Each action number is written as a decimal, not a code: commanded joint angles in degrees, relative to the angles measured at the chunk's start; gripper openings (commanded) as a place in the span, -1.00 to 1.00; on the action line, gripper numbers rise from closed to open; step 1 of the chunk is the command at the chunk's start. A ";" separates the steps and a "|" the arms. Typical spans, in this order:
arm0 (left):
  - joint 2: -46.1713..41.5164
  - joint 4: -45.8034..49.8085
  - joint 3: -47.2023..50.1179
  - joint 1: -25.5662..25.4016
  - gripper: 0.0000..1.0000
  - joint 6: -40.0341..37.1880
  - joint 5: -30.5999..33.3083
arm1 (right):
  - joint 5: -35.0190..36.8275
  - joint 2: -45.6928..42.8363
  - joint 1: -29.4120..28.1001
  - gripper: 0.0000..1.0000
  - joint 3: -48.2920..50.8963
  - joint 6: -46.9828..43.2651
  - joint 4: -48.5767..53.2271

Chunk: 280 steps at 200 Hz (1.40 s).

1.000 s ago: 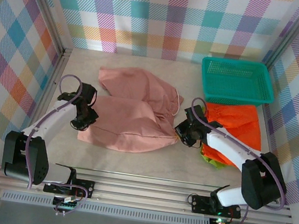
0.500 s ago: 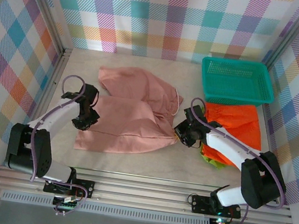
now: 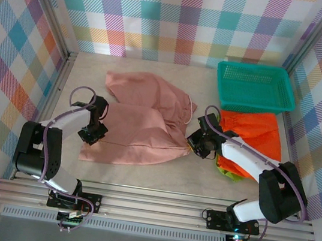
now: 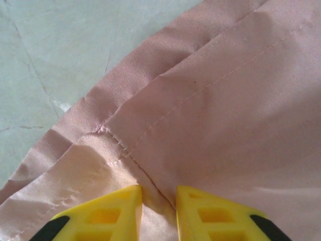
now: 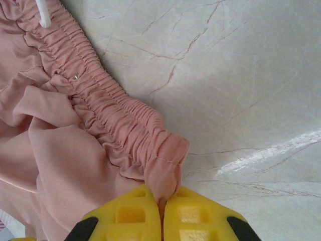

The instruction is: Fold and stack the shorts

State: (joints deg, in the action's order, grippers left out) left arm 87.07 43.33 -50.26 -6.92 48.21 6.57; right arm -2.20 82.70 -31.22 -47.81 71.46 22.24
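The pink shorts (image 3: 142,124) lie folded across the middle of the table, and their white drawstring (image 3: 191,114) shows at the right end. At their left hem sits my left gripper (image 3: 91,133). Its yellow fingers stand a little apart with a ridge of seamed pink fabric (image 4: 225,100) between them (image 4: 159,211). My right gripper (image 3: 197,143) is shut on the corner of the gathered waistband (image 5: 115,125), the fabric squeezed between its pads (image 5: 161,211). The orange shorts (image 3: 253,131) lie to the right on top of the green shorts (image 3: 229,172), with the right arm lying across them.
A teal mesh basket (image 3: 222,81) stands at the back right, just behind the orange shorts. Checked walls close in the table on three sides. Bare marbled tabletop (image 5: 241,100) shows right of the waistband and in front of the pink shorts.
The left arm has drawn back toward its base while its gripper kept to the left hem, shifting slightly nearer. The hem's front corner now lies flatter. The right gripper has barely moved.
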 commanded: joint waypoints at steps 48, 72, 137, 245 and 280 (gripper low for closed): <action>-2.21 3.63 -1.00 0.68 -0.83 0.97 3.16 | -0.69 0.42 -0.51 -0.97 0.44 -0.97 0.10; -6.89 7.65 -4.46 0.64 -0.90 0.84 5.64 | 1.76 -1.70 -0.51 -0.97 0.42 -1.46 1.41; -18.71 16.53 -16.77 1.73 -0.99 -1.48 9.32 | 7.87 -6.93 -0.46 -1.00 -6.19 -7.00 7.79; -3.44 18.31 -64.49 4.51 -1.00 -9.84 7.98 | 13.15 8.28 -0.24 -1.00 -63.95 -36.29 17.21; 11.30 18.60 -85.96 8.09 -1.00 -9.47 9.05 | 6.44 29.10 4.63 -1.00 -100.06 -37.21 22.97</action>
State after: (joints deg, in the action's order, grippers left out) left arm 90.13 61.52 -125.14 -1.72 39.55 14.35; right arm 8.45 99.94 -30.33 -128.46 37.89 40.71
